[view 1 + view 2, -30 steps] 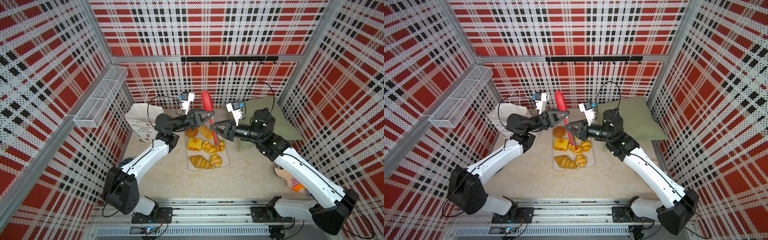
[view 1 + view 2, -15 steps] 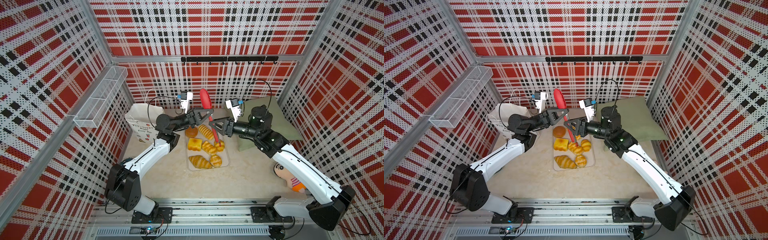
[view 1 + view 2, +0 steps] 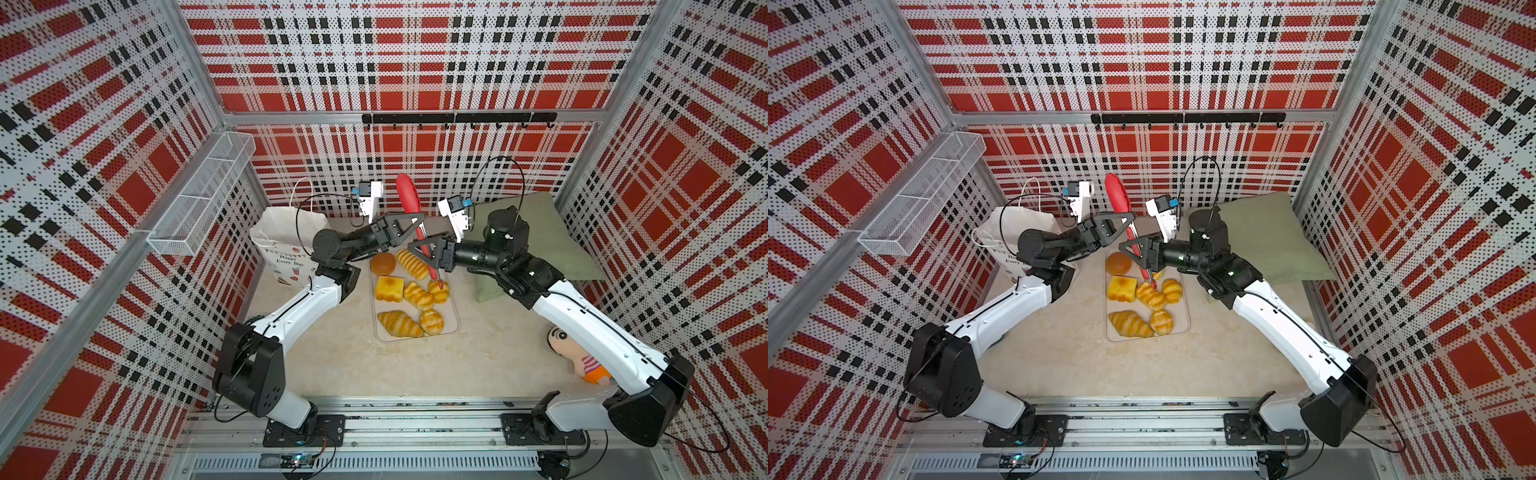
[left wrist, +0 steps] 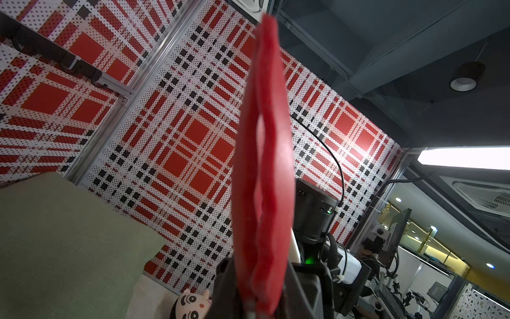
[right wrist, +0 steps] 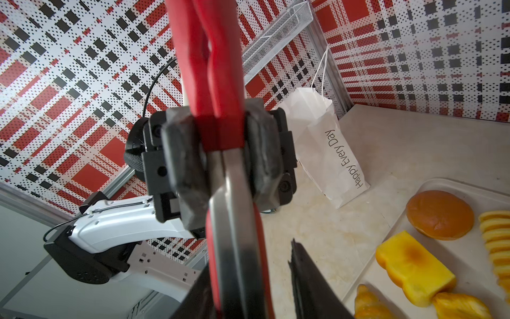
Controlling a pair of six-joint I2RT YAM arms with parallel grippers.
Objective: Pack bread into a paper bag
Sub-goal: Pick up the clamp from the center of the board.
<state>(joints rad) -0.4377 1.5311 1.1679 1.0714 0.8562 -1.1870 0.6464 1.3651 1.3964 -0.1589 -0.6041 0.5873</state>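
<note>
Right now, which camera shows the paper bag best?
Right wrist view: the paper bag is close, its lettering readable. Both top views show it small, partly behind the left arm. Left wrist view misses it.

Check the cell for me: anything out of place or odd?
Yes. The tongs stand upside down over the tray, red scoops up, clamped in the left gripper, the right gripper open around their handle. The bag stands upright, its mouth open. A doll lies beside the right arm.

Robot lab test booth, plaid perforated wall panels, aluminium base rail, office ceiling light beyond
</note>
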